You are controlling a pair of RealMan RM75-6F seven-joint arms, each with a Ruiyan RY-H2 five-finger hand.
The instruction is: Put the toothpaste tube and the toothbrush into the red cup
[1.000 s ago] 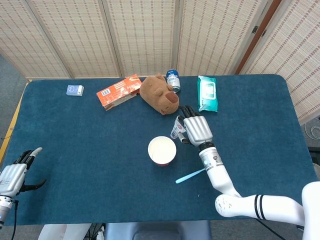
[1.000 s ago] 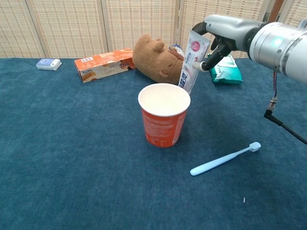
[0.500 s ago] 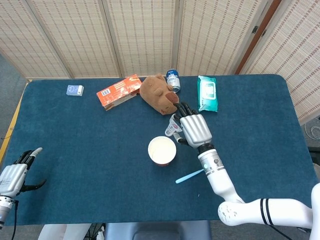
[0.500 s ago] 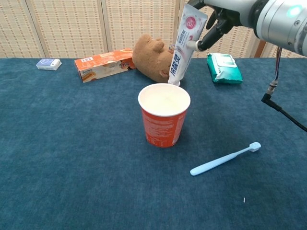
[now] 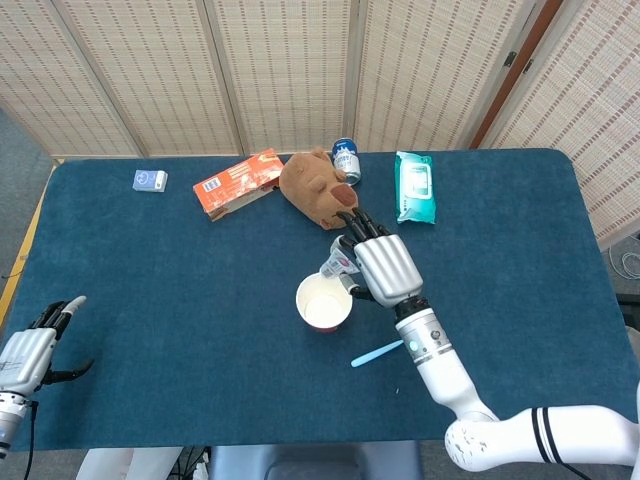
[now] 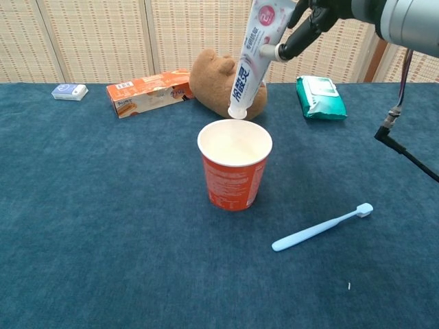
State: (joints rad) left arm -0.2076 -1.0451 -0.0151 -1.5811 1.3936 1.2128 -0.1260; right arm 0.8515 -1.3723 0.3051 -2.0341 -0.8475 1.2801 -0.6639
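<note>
Right hand (image 5: 378,267) raised, gripping toothpaste tube (image 6: 251,58) cap-down just above red cup (image 6: 234,164); toothbrush (image 6: 321,227) on surface below. Left hand (image 5: 30,345) apparently open, empty.

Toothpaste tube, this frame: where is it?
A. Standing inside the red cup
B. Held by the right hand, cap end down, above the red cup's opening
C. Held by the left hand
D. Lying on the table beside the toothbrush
B: the right hand holds the toothpaste tube tilted, cap end just above the red cup rim.
</note>
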